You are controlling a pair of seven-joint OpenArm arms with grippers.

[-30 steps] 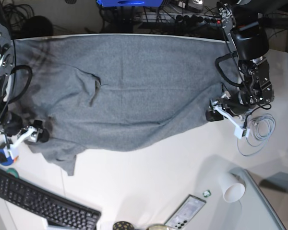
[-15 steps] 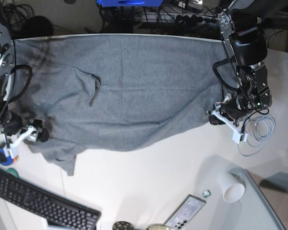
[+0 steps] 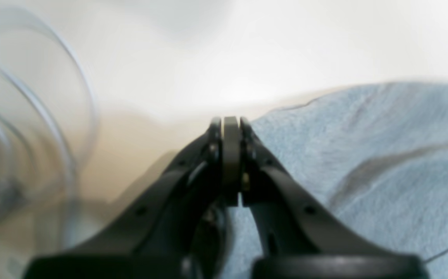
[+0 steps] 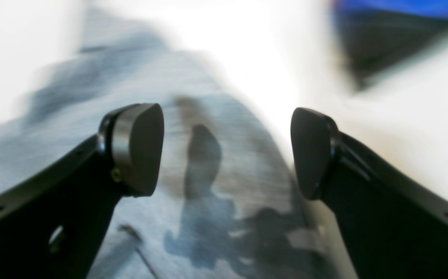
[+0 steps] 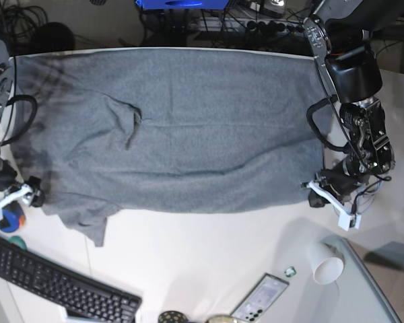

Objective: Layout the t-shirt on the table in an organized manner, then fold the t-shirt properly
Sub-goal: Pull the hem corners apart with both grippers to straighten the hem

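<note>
The heather-grey t-shirt (image 5: 188,121) lies spread wide over the back half of the white table (image 5: 209,249), with a small crease left of its middle. My left gripper (image 5: 315,196) sits at the shirt's near right corner. In the left wrist view its jaws (image 3: 231,122) are shut at the cloth's edge, with the t-shirt (image 3: 363,155) running off to the right. My right gripper (image 5: 35,194) is at the shirt's near left edge. It (image 4: 228,151) stands open, low over the blurred grey fabric (image 4: 53,128).
A black keyboard (image 5: 54,289) lies at the front left, with a blue object (image 5: 7,221) beside the right gripper. A paper cup (image 5: 326,264), a phone (image 5: 261,298) and a grey glass panel (image 5: 374,293) are at the front right. A coiled cable (image 3: 22,135) lies by the left gripper.
The left gripper has shut and moved toward the front right, drawing the shirt's right corner out with it. The right gripper has shifted left toward the table edge, still open.
</note>
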